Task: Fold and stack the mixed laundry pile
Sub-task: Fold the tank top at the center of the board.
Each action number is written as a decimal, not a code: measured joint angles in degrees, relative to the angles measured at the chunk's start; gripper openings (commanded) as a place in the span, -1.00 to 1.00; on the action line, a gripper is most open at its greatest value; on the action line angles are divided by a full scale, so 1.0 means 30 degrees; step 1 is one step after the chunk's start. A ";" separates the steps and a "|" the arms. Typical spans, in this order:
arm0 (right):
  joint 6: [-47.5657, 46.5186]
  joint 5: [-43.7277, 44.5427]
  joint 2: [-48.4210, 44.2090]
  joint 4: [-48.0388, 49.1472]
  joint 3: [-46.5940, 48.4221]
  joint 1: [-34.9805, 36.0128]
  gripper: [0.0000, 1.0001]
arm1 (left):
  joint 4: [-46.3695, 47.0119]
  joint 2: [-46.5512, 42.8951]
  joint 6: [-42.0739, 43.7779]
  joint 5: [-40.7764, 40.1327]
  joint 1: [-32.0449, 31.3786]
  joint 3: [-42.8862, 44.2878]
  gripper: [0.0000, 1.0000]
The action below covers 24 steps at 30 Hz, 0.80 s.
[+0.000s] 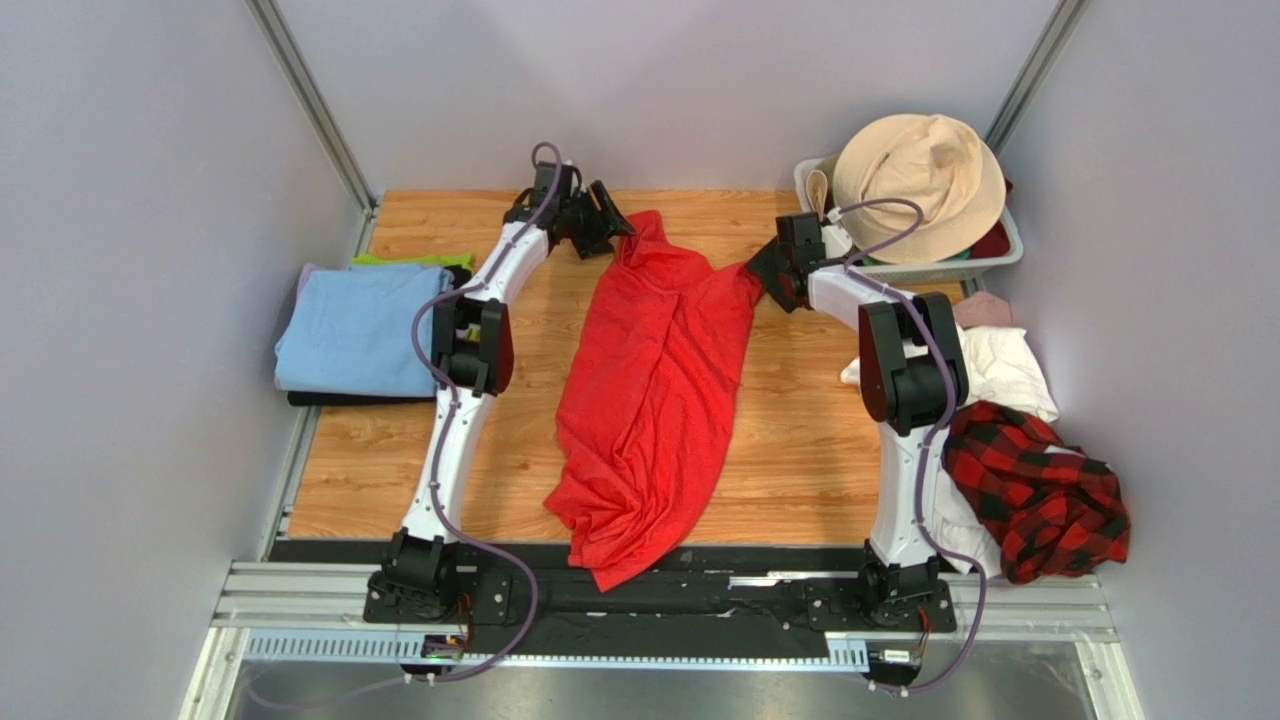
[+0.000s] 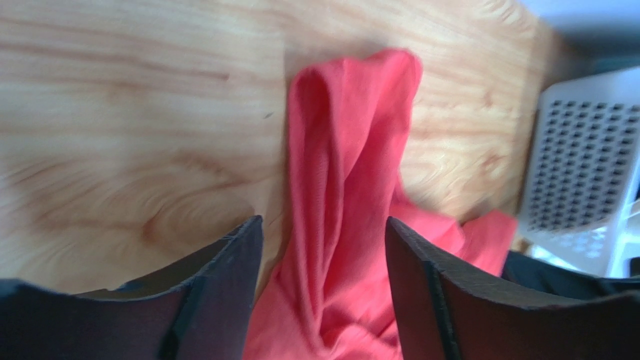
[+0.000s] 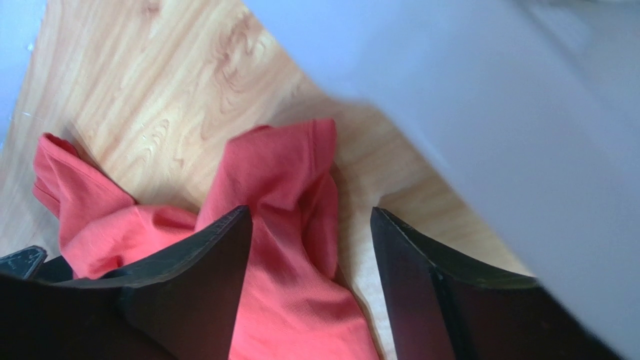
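The red shirt (image 1: 654, 398) lies rumpled lengthwise down the middle of the frame. The plaid shirt (image 1: 1044, 495) and white cloths (image 1: 1007, 368) are heaped at the right edge. At the red shirt's top end, the left gripper (image 1: 609, 222) and right gripper (image 1: 762, 273) each straddle a fold, jaws wide and clamping nothing.

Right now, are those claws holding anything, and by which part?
Nothing looks gripped: the left gripper and right gripper both stand open, astride loose folds at the far end of the red T-shirt.
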 measured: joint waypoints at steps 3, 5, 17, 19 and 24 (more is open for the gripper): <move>0.0007 -0.0095 0.0503 0.0248 0.0568 -0.0015 -0.01 | 0.0787 0.0692 -0.1056 0.0146 0.0000 0.0583 0.09; -0.0015 -0.0189 0.0933 0.0328 0.0947 -0.0058 -0.26 | 0.1253 0.0918 -0.1676 0.0189 -0.0007 0.0597 0.04; -0.1333 -0.1275 0.3045 0.0364 0.4102 0.0102 -1.00 | 0.5085 0.2375 -0.6499 -0.0313 -0.0022 0.0612 -1.00; -0.1617 -0.1297 0.3045 0.0364 0.4342 0.0138 -1.00 | 0.5748 0.2543 -0.7300 -0.0670 -0.0051 0.0612 -1.00; -0.2484 -0.1392 0.3330 0.0313 0.5581 0.0211 -1.00 | 0.7074 0.2470 -0.7868 -0.1698 0.0080 0.0211 -1.00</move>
